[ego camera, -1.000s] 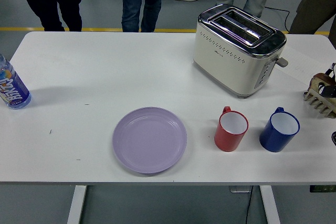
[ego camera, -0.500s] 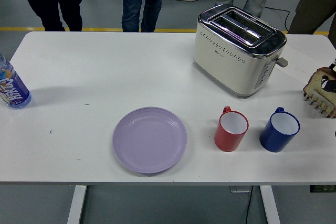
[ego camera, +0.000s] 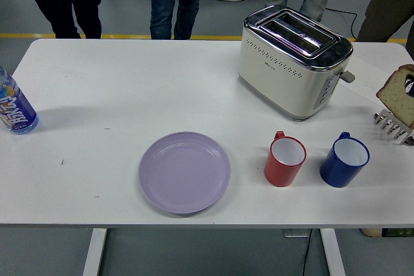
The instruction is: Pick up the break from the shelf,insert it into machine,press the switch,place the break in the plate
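Only step one underway: bread slice (ego camera: 396,98) lifted above rack (ego camera: 392,125) at right edge; right hand (ego camera: 409,86) barely visible, grip unclear. Toaster (ego camera: 294,59), plate (ego camera: 184,172) untouched.

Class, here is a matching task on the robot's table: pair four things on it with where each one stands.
Things:
1. toaster
2. purple plate
3. water bottle
4. bread slice

Places:
A. at the table's left edge
B. at the right edge, above the rack
C. far right part of the table, behind the two mugs
D. near the front edge, left of the red mug

Pairs: 1-C, 2-D, 3-A, 4-B
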`<state>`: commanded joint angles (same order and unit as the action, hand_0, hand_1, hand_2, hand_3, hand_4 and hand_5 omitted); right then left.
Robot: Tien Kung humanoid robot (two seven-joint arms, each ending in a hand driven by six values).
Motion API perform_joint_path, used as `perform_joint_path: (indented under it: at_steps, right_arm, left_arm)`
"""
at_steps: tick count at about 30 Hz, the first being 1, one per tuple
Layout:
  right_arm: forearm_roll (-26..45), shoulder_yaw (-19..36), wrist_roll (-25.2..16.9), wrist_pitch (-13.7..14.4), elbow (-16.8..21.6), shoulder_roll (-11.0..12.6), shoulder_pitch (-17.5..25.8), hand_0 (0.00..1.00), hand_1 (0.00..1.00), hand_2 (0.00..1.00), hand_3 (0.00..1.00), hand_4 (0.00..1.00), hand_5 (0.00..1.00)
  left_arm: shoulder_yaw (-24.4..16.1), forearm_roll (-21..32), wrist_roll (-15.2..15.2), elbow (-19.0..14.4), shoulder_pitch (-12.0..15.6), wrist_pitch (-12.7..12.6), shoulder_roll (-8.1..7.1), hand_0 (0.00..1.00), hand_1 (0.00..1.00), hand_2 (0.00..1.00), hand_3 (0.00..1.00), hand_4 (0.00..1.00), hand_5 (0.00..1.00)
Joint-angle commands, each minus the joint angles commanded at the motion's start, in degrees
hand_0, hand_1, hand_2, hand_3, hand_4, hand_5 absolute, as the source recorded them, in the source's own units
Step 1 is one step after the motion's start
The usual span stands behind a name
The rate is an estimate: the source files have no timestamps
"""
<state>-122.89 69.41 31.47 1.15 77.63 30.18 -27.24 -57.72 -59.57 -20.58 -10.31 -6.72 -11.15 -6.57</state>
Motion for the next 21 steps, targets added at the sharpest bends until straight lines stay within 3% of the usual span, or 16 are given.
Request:
perform_joint_path:
  at_steps: [12, 21]
  right_arm:
    - [3.42, -0.51, -0.30, -0.58, 4.08, 4.02, -2.17, 0.125, 0.224, 0.435, 0.488, 0.512, 0.112]
    - [8.28, -0.96, -0.09, -3.27, 7.49, 7.10, -5.80, 0.118, 0.220, 0.433, 0.487, 0.505, 0.102]
  left_arm:
    - [-0.02, 0.06, 0.01, 0.00, -0.22, -0.02, -0.13, 0.629, 0.489, 0.471, 0.540, 0.332, 0.810]
    - [-0.20, -0.19, -0.09, 0.00, -0.22, 0.02, -0.20, 0.629, 0.487, 0.470, 0.540, 0.332, 0.812]
